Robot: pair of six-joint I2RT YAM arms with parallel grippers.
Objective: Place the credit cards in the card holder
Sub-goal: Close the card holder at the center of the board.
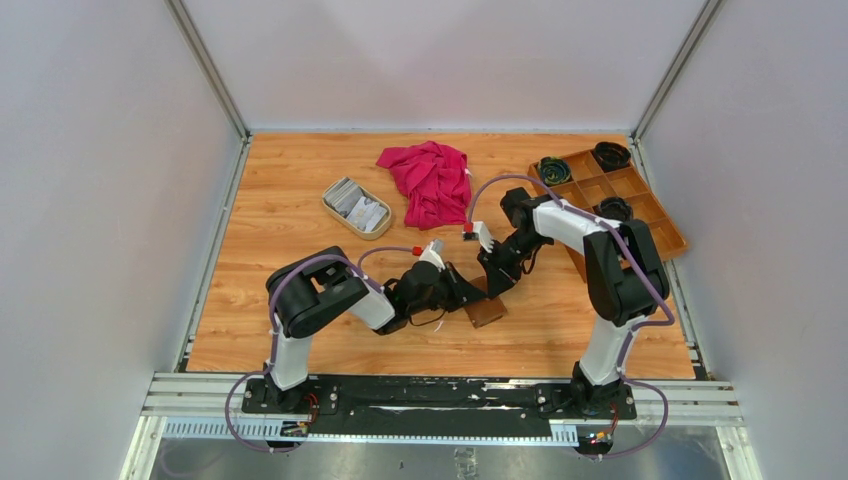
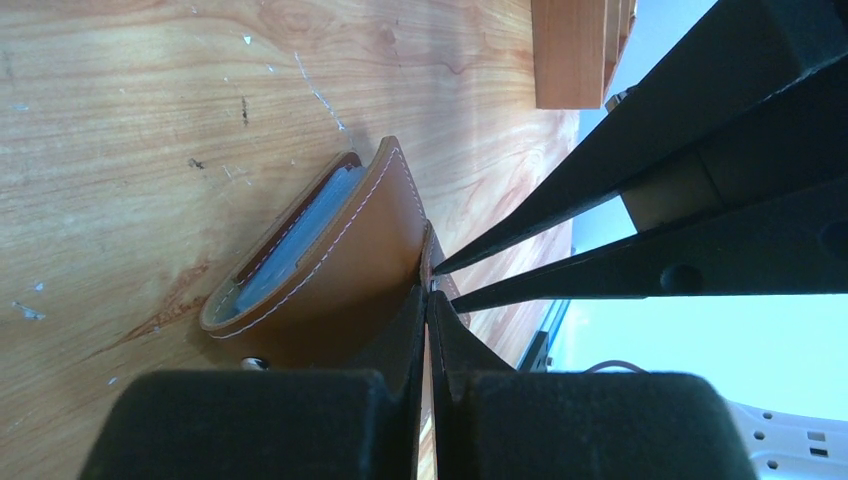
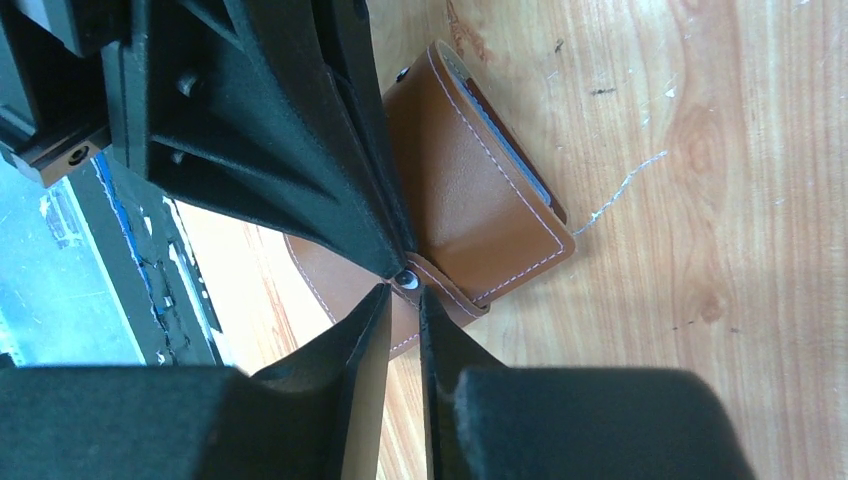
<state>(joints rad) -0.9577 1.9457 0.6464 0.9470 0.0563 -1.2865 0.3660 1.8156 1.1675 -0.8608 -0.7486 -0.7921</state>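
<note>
The card holder [image 1: 487, 311] lies folded on the desk [image 1: 300, 180], just below the centre of the top view. Both arms meet over it, in my judgement to work its snap tab [image 3: 445, 288] so the pocket can take cards.

The left tool [image 2: 429, 297] is closed down to a thin slit and its tips sit at the tab's stud end, where it seems to pinch the leather. The right tool [image 3: 405, 292] shows a narrow gap at the same spot. I cannot tell whether it clamps the tab or only brackets it.

The credit cards [image 1: 358, 205] sit stacked in a beige dish [image 1: 383, 226] at upper left of centre, well apart from the holder. Their number is unreadable. A grey-blue edge shows inside the holder's pocket, and it could be a card or the lining.

By count there is one holder, one dish, two tools, one red cloth [image 1: 428, 180] and one wooden tray [image 1: 668, 235].
</note>
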